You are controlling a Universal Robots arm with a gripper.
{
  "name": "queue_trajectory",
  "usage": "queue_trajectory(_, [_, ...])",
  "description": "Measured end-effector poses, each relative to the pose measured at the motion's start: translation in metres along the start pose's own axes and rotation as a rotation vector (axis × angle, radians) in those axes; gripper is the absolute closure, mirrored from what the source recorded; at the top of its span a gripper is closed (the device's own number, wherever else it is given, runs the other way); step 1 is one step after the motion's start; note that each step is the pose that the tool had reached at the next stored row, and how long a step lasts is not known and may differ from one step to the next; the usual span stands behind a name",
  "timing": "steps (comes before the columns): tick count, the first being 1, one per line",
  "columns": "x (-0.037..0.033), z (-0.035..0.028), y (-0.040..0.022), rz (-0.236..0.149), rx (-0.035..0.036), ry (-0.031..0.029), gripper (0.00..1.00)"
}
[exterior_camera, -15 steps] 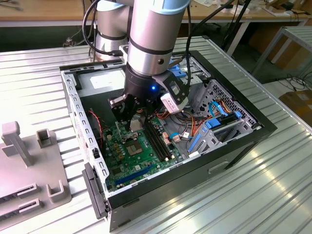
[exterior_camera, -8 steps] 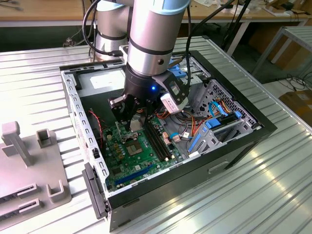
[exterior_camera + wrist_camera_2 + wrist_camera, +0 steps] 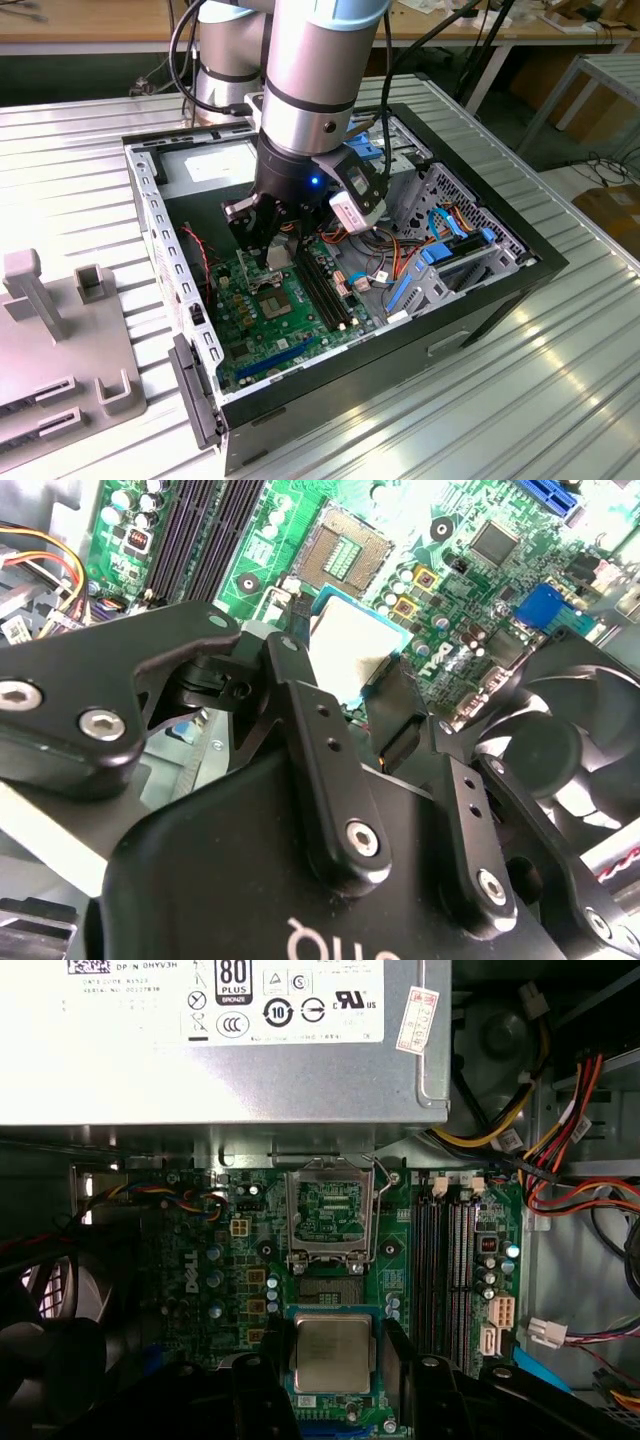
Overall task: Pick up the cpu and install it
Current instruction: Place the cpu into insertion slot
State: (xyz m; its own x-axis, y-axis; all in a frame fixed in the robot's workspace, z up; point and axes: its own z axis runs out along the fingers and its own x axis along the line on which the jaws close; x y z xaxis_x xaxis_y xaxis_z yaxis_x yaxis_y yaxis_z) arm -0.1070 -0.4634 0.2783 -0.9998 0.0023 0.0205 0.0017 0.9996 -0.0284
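Furthest to the exterior view's left, a pale grey plastic fixture with upright posts (image 3: 60, 330) lies on the ribbed silvery metal table (image 3: 500, 400), just beside an open black computer case (image 3: 400, 350). Inside the case, near its wall on that side, a green circuit board (image 3: 250, 335) lies flat. A grey metal power supply box (image 3: 220, 1070) sits along one edge of the board, and a black round fan (image 3: 540, 750) sits at another.

Over the middle of the board the silver and black robot arm (image 3: 310, 80) reaches down into the case. Its black gripper (image 3: 272, 250) hangs low above the board. In both wrist views the gripper (image 3: 332, 1360) (image 3: 343, 685) is clamped on the cpu (image 3: 330, 1352) (image 3: 345, 645), a small flat square chip with a plain silvery-grey metal top and a thin green rim. One black finger (image 3: 268, 1360) presses each opposite edge. The chip is level and held clear of the board.

The square metal-framed socket (image 3: 330, 1215) (image 3: 275, 300) (image 3: 345, 555) stands open, its centre showing. The cpu is just beside it, not over it and not seated in it.

Further to the exterior view's right, long black memory slots (image 3: 325, 290) run across the board beside the socket. Past them a bundle of red, orange and yellow cables (image 3: 400, 250) crosses the case floor. Blue plastic drive brackets (image 3: 440, 250) stand against the case's far side wall.
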Motion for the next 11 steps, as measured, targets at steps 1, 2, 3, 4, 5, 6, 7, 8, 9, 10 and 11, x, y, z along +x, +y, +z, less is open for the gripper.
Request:
queue_trajectory(1, [0.0, 0.002, 0.0, 0.0, 0.0003, 0.0002, 0.53])
queue_trajectory(2, [-0.0001, 0.0037, 0.0, 0.0, 0.0004, 0.0003, 0.53])
queue_trajectory(3, [-0.0001, 0.0061, 0.0001, 0.0, 0.0004, 0.0002, 0.53])
queue_trajectory(4, [-0.0002, 0.008, 0.0002, -0.001, 0.0003, 0.0002, 0.53])
queue_trajectory(5, [-0.0007, 0.0106, 0.0002, -0.006, 0.0006, 0.0002, 0.53])
queue_trajectory(6, [-0.0012, 0.0127, 0.0003, -0.019, 0.0009, 0.0001, 0.53])
queue_trajectory(7, [-0.0018, 0.0154, 0.0004, -0.042, 0.0022, -0.0005, 0.53])
queue_trajectory(8, [-0.0023, 0.0184, 0.0005, -0.054, 0.0024, -0.0008, 0.53])
queue_trajectory(9, [-0.0023, 0.0201, 0.0005, -0.054, 0.0024, -0.0009, 0.53])
queue_trajectory(10, [-0.0023, 0.0221, 0.0006, -0.054, 0.0024, -0.0009, 0.53])
queue_trajectory(11, [-0.0024, 0.0238, 0.0006, -0.055, 0.0025, -0.0008, 0.53])
